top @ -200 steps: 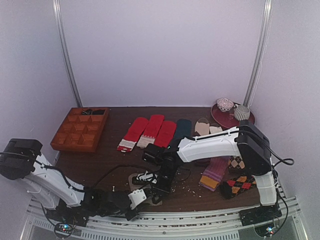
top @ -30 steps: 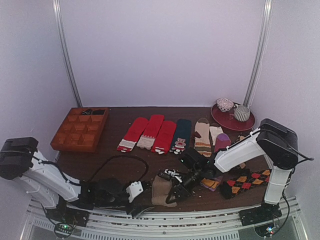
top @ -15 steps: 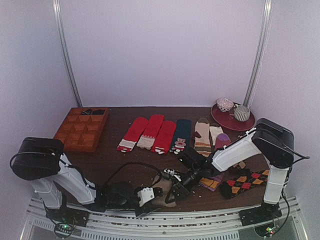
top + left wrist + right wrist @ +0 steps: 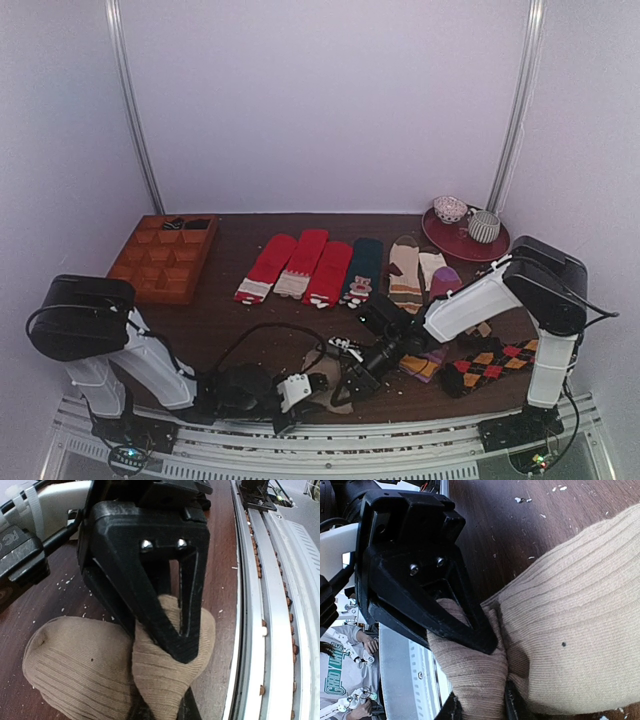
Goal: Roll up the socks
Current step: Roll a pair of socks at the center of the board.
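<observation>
The socks (image 4: 325, 387) are a tan ribbed bundle lying at the table's near edge, between my two arms. In the left wrist view the socks (image 4: 75, 665) fill the lower left. My left gripper (image 4: 159, 707) is shut on a raised fold of them. The right arm's black finger (image 4: 165, 605) presses on the same fold from the far side. In the right wrist view my right gripper (image 4: 480, 705) is shut on a fold of the socks (image 4: 570, 630), with the left arm's black finger (image 4: 435, 605) against it. Both grippers (image 4: 312, 385) (image 4: 347, 383) meet over the bundle.
A wooden compartment tray (image 4: 160, 258) stands at the back left. Red socks (image 4: 290, 265), a dark teal sock (image 4: 362, 262), beige striped socks (image 4: 405, 268), a purple sock (image 4: 442, 283) and argyle socks (image 4: 490, 362) lie across the table. A red plate (image 4: 450, 240) holds cups. A metal rail (image 4: 270, 605) borders the near edge.
My left gripper has moved right onto the tan bundle and shut on a fold of it. My right gripper has kept its hold almost in place.
</observation>
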Action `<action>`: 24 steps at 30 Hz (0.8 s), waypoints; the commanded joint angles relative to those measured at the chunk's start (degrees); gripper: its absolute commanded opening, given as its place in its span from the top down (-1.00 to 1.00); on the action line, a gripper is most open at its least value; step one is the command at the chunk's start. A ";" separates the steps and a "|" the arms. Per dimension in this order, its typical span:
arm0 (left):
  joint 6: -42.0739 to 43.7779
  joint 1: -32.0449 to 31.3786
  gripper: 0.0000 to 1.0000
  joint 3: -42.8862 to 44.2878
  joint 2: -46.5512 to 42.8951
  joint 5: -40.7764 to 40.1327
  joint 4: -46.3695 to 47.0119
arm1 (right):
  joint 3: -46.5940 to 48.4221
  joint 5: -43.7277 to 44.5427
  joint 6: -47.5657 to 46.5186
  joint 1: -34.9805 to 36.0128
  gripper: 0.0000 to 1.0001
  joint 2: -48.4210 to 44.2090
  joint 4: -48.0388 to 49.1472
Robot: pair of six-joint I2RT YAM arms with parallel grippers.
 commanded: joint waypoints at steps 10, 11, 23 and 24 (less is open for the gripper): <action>-18.49 10.36 1.00 -4.17 3.61 18.98 -3.62 | -4.08 23.22 -7.83 0.58 0.01 -11.98 -1.02; -19.93 10.63 1.00 -4.40 4.18 19.39 -4.25 | -5.77 25.34 -10.07 0.65 -0.03 -15.21 2.00; -32.16 11.15 1.00 -7.22 15.52 28.26 0.32 | -15.74 37.49 -39.25 9.17 -0.34 -25.97 15.46; -32.56 11.15 1.00 -7.59 15.72 28.32 0.74 | -15.52 37.87 -39.77 9.95 -0.34 -25.15 15.42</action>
